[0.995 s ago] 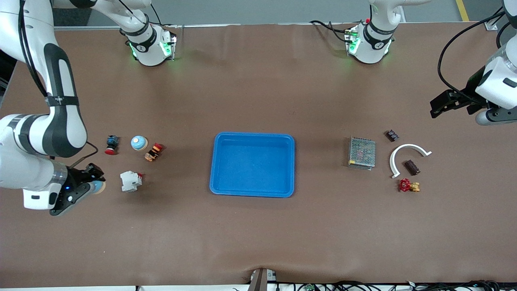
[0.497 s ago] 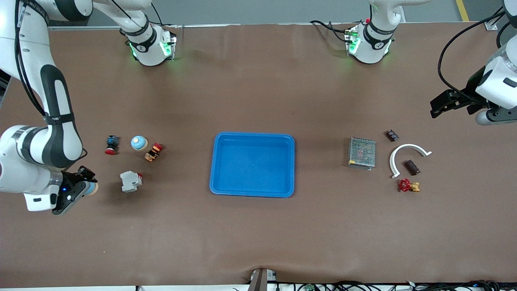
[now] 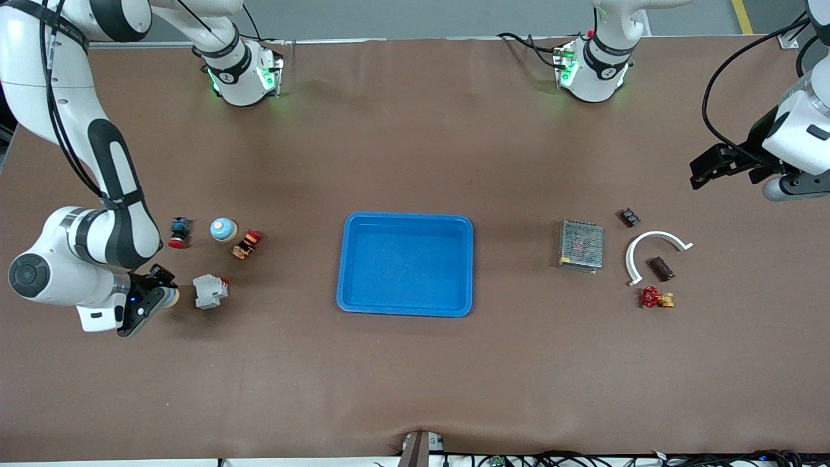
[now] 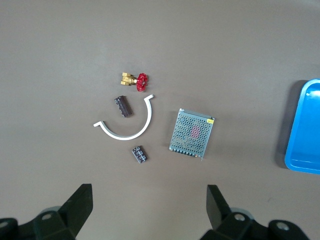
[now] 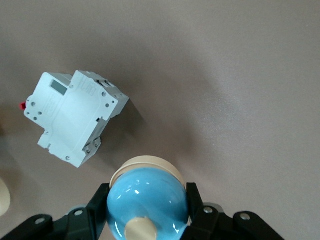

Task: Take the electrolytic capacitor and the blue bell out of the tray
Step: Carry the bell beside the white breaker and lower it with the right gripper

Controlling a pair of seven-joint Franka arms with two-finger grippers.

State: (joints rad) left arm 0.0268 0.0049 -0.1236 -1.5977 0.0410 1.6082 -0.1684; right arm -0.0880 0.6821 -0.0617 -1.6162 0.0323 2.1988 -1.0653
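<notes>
The right gripper point(image 3: 157, 295) is clamped on a blue bell point(image 5: 147, 205), up in the air over the table point(image 3: 415, 376) near the right arm's end, just beside the white circuit breaker point(image 3: 210, 291). A second blue bell point(image 3: 222, 229) sits between a red push button point(image 3: 179, 233) and an orange-red part point(image 3: 248, 244).

The blue tray point(image 3: 405, 222) lies mid-table with bare cloth all round it. The left gripper point(image 3: 713, 167) waits with fingers wide and empty by the left arm's end — the dark capacitor point(image 3: 661, 268) lies inside the white curved bracket point(image 3: 653, 241), near the mesh power supply point(image 3: 581, 245), the red-handled valve point(image 3: 656, 298) and a small black component point(image 3: 629, 217).
</notes>
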